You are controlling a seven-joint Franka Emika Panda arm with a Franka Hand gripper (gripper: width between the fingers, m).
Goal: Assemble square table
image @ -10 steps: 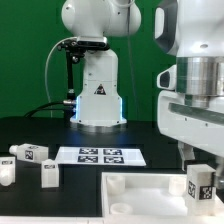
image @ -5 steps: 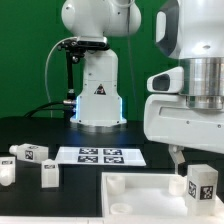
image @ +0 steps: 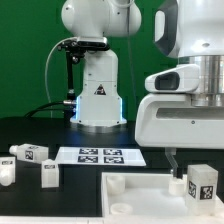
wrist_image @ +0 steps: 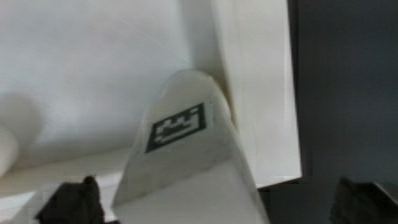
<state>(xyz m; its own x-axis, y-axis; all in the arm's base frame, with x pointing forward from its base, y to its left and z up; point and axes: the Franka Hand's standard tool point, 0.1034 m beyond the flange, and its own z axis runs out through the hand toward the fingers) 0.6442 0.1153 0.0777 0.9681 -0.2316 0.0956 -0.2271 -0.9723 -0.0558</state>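
White plastic square tabletop with a raised rim lies on the black table. A short white tagged block leg stands upright on it, by its near rim toward the exterior view's right. The two-finger gripper has opened at that leg, jaws wide and empty. The leg looks released. Three loose legs wait near the table's opposite edge.

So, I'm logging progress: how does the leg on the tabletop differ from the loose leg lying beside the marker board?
The leg on the tabletop stands upright near its rim, under the open gripper. The leg beside the marker board lies on its side on the black table, far from the gripper. Both are white tagged blocks.
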